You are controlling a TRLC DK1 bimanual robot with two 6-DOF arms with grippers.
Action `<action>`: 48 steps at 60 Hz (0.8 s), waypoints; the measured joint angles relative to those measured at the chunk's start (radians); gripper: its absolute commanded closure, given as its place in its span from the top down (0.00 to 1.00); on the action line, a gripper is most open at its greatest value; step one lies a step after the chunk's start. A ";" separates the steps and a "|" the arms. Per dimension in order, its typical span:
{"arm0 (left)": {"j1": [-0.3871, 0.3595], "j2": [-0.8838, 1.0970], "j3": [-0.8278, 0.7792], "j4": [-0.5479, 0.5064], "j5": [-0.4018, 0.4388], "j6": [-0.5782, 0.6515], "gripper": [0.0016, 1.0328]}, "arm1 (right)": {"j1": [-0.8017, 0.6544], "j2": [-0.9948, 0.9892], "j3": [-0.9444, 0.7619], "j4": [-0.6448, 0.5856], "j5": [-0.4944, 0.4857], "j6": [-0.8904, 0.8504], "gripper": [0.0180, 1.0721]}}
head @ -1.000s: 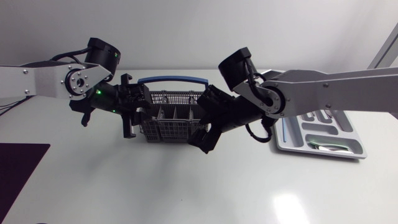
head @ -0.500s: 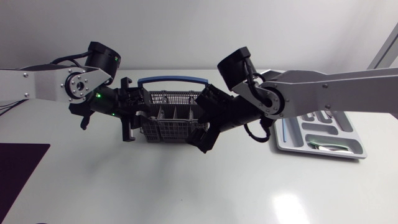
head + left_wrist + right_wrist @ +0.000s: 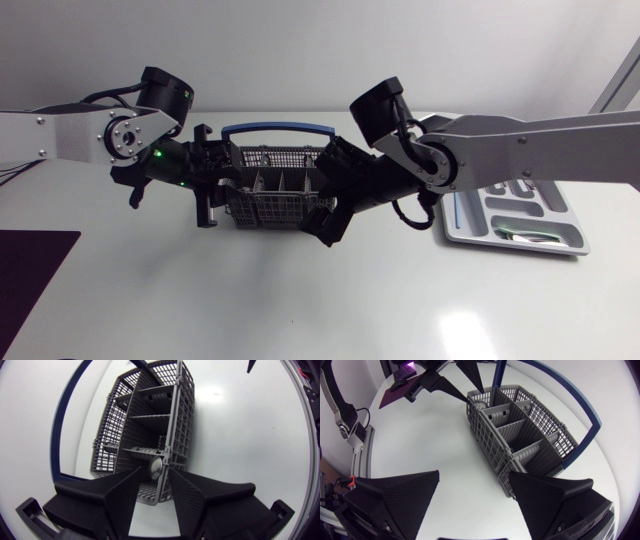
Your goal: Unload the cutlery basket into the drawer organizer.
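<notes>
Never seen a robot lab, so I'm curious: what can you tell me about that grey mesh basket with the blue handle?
The grey plastic lattice cutlery basket stands upright on the white table. Inner walls split it into compartments; a blue arched handle rises over it. Something round and metallic shows in one end compartment. The left end effector is close at one end; whether it grips is unclear. The open right end effector is by the other end.

White table under bright, even light

The white table (image 3: pixel 300 300) has a smooth, slightly glossy top. A soft round glare (image 3: pixel 460 326) shines on its near right part, and faint, blurred shadows lie across the middle. A dark purple mat (image 3: pixel 28 272) lies flat at the near left corner, cut off by the head view's edge.
</notes>
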 measured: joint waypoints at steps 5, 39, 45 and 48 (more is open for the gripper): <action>0.000 0.000 0.000 0.000 0.000 0.000 0.40 | 0.000 0.000 0.000 0.000 0.000 0.000 0.95; 0.000 0.000 -0.016 0.069 0.000 0.000 0.40 | 0.000 0.000 0.000 0.003 0.000 0.000 0.95; 0.000 0.000 -0.018 0.076 0.000 0.000 0.40 | 0.000 0.000 -0.002 0.004 0.000 0.000 0.95; 0.000 0.000 -0.021 0.081 0.000 0.000 0.40 | 0.000 0.000 -0.003 0.003 0.000 0.000 0.95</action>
